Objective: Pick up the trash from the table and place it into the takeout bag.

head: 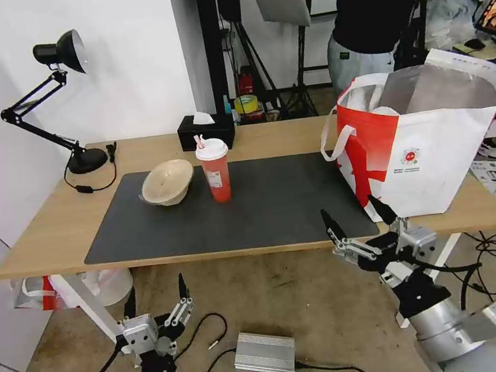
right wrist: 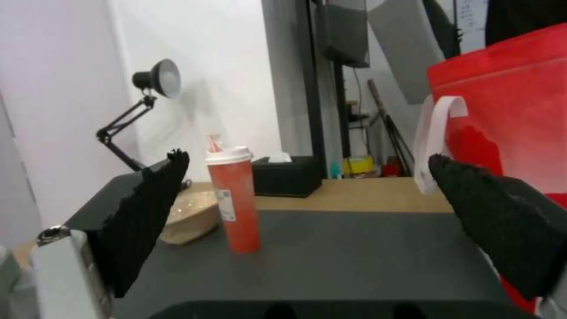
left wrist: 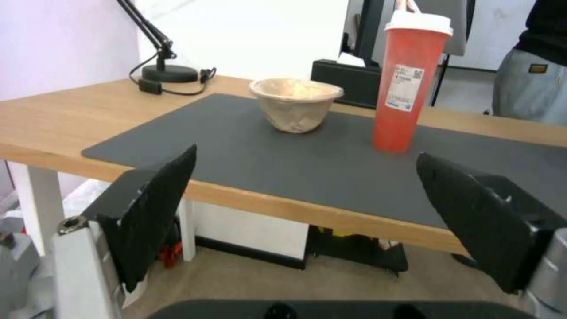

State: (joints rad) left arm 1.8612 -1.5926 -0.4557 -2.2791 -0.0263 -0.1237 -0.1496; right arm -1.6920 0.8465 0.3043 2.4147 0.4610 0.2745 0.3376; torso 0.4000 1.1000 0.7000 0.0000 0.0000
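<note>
Ahead of the right claw (head: 357,210), hovering spread and empty beside the takeout bag (head: 427,140), the red drink cup (head: 216,175) is standing on the worktop (head: 48,222). Drawing back seems underway; next comes backing off to the table's front, still open. Left claw (head: 156,296) is hanging spread in front of the edge; its wrist view is showing the paper bowl (left wrist: 295,104) upright.

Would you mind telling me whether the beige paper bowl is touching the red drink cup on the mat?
Apart. The left wrist view shows a strip of dark mat between the beige paper bowl and the red drink cup.
</note>
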